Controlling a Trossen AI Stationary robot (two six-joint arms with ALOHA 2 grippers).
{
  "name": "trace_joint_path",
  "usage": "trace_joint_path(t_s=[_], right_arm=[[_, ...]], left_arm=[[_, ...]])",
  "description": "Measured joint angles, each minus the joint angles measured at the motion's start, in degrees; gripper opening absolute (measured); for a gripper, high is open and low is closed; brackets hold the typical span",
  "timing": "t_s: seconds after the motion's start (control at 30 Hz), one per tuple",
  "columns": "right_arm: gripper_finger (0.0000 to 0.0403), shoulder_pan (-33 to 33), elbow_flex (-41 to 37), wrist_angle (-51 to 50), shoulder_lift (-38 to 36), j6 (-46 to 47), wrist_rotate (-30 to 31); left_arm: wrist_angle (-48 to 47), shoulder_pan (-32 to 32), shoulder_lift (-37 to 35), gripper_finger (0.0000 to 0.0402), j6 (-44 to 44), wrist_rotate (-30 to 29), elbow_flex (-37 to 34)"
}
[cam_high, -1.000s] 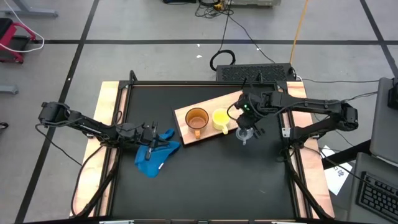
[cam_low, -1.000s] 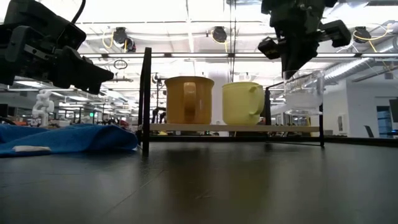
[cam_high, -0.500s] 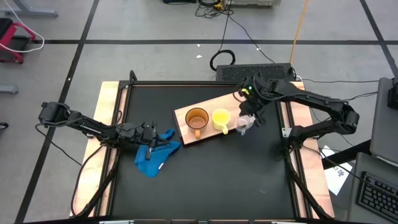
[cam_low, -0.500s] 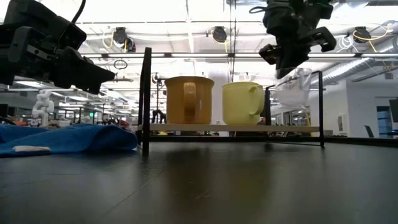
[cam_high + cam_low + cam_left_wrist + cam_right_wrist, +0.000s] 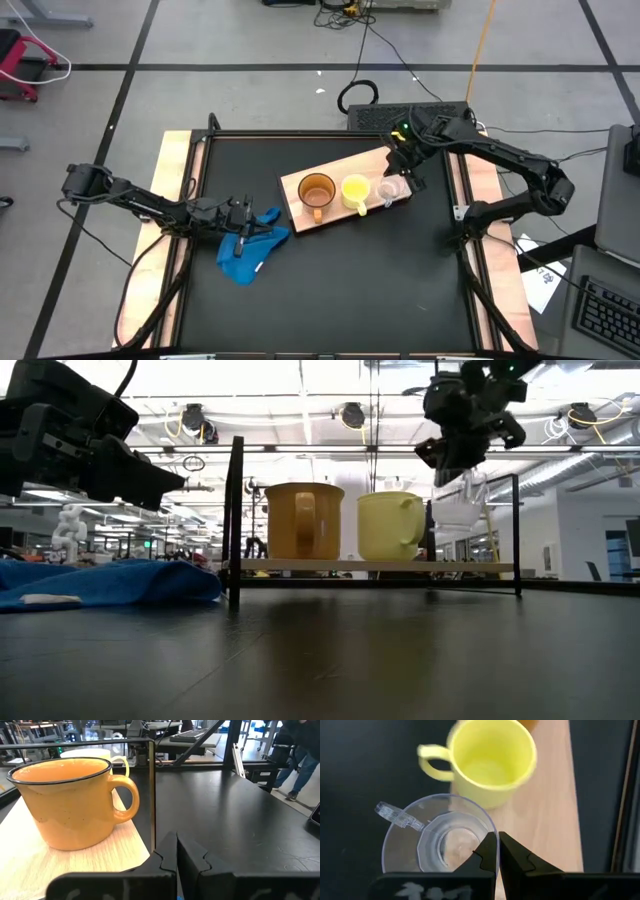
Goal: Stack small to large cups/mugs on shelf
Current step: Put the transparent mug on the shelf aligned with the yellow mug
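The shelf [image 5: 345,165] is a light-wood board on a black wire frame, lying slantwise at the table's far middle. On it stand the orange-brown mug [image 5: 316,190] and, to its right, the yellow mug [image 5: 354,189]. My right gripper [image 5: 398,170] is shut on the small clear cup [image 5: 390,190], which hangs over the shelf's right end beside the yellow mug [image 5: 492,757]. My left gripper [image 5: 245,222] is shut with nothing in it. It hovers at the left, above the blue cloth, and points at the orange-brown mug [image 5: 65,800]. My right gripper pinches the clear cup's rim [image 5: 489,831] on the side away from the cup's small clear handle [image 5: 395,815], one finger inside the cup and one outside. The fingers slant down from above. The cup [image 5: 460,510] hangs below them, mouth up, lifted clear of the shelf board [image 5: 380,566].
A crumpled blue cloth [image 5: 250,250] lies on the black tabletop left of the shelf. The shelf's black frame uprights [image 5: 236,520] rise at its corners. A keyboard [image 5: 410,117] sits past the table's right edge. People's legs [image 5: 300,750] show in the room beyond.
My right gripper has carried the clear cup toward the table's far edge, from over the black tabletop near the shelf's right end to over that end of the board, next to the yellow mug. The wrist has rolled, and the cup has stayed lifted.
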Motion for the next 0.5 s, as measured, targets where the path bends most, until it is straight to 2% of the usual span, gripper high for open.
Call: trace_joint_path(t_s=[0.5], right_arm=[[0.0000, -2.05, 0.00, 0.92, 7.15, -0.96, -1.24]], left_arm=[[-0.07, 0.00, 0.00, 0.0007, 0.06, 0.04, 0.00]])
